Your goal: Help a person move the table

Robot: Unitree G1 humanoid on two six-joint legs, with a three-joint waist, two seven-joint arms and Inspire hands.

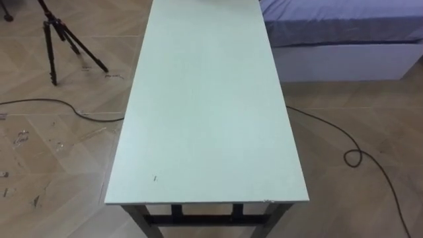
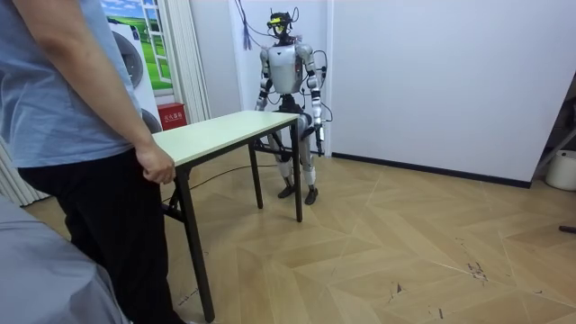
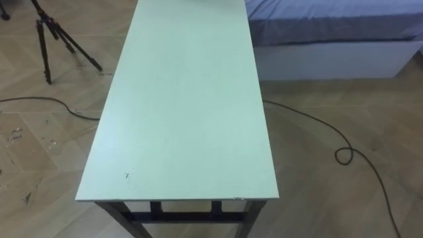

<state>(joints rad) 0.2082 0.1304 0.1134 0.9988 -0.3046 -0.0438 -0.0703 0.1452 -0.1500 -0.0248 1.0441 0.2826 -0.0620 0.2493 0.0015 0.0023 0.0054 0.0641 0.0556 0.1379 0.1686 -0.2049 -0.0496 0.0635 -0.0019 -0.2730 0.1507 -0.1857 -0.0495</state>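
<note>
Item: bench (image 1: 205, 99), long and narrow, pale green top, dark folding frame
Location: on the wooden floor (image 2: 405, 243), legs down, one short end at the robot, the other at the person (image 2: 81, 108)
Top surface: bare, so nothing can slide off during a carry
Far-end holder: person's hand (image 2: 157, 166) curled over the edge of the top, probably ready to lift or steady that end
Robot station: upright at the opposite short end, close to the white wall (image 2: 432, 81) and facing down the length of the bench; this suits a two-ended carry
Left robot hand (image 2: 317, 129): hangs low at the hip on the room view's right, apart from the bench; released or clenched cannot be told
Right robot hand (image 2: 263, 103): low at the robot's side near the end of the top; contact and state cannot be told
Stage, judged: pre-lift, since the robot's end appears not yet grasped
Next need, judged: both robot hands brought to the near short edge, lifting level with the person
Hazards: bed (image 1: 344, 26) just beside the far right corner of the bench; tripod (image 1: 59, 36) on the floor to the left; both limit sideways travel
</note>
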